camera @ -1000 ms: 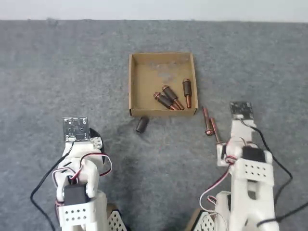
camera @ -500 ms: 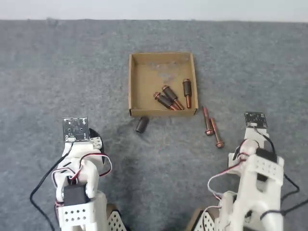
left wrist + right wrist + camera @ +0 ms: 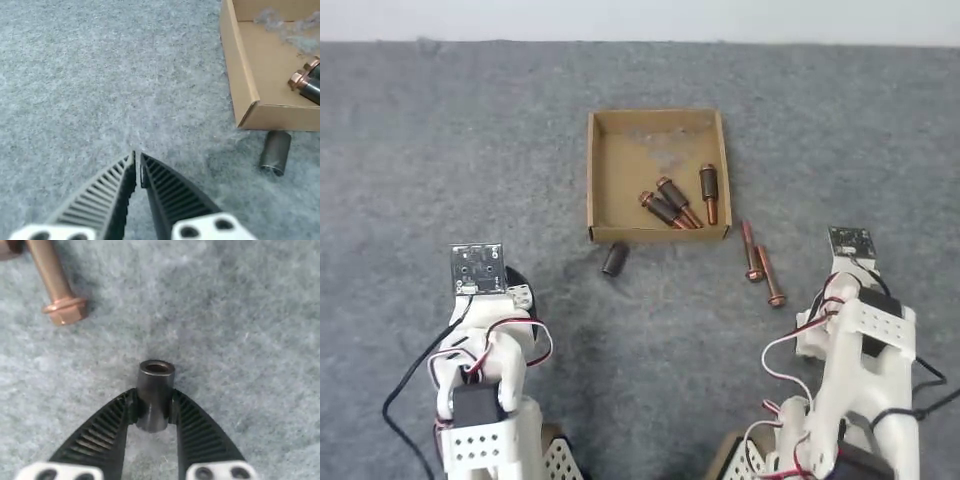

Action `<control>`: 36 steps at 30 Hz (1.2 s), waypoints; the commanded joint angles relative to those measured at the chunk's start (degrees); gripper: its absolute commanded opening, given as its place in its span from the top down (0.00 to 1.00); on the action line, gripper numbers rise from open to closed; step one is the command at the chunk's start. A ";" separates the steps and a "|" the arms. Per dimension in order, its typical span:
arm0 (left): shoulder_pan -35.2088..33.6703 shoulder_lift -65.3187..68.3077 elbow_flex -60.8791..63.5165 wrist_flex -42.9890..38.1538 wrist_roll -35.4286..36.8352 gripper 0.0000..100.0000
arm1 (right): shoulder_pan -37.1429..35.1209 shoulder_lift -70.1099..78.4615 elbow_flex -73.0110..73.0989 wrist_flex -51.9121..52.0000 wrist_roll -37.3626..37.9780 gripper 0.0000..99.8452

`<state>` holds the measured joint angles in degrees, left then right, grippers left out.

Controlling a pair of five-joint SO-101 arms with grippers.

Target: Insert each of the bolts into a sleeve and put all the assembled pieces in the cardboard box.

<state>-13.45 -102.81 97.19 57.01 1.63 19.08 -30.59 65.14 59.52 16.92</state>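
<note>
Dark metal sleeve (image 3: 156,382) between the slightly open fingers (image 3: 107,432) of the right gripper (image 3: 153,402), not yet clamped, bore facing away and unobstructed, low over the grey bench (image 3: 440,150) at the right. Just beyond, two loose copper bolts (image 3: 749,250) side by side, right of the cardboard box (image 3: 591,170). Once it is clamped, keep the grip steady and the bore level. Best to feed a bolt tip-first along the sleeve's axis, never at an angle. Left gripper (image 3: 138,162) at near left, almost closed, holding nothing. Second loose sleeve (image 3: 275,151) just in front of the box's near wall. Three assembled pieces (image 3: 675,205) inside.
</note>
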 commanded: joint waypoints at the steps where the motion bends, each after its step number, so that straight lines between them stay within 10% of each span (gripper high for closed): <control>1: -0.26 -1.05 -0.66 -1.32 -0.53 0.99 | 0.66 -4.62 -2.11 1.01 0.79 0.91; 36: 0.09 -1.05 -0.66 -1.32 -0.53 0.99 | 2.51 -7.43 2.99 -4.26 -3.43 0.90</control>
<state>-13.45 -102.81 97.19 57.01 1.63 21.98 -36.92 68.31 56.18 14.11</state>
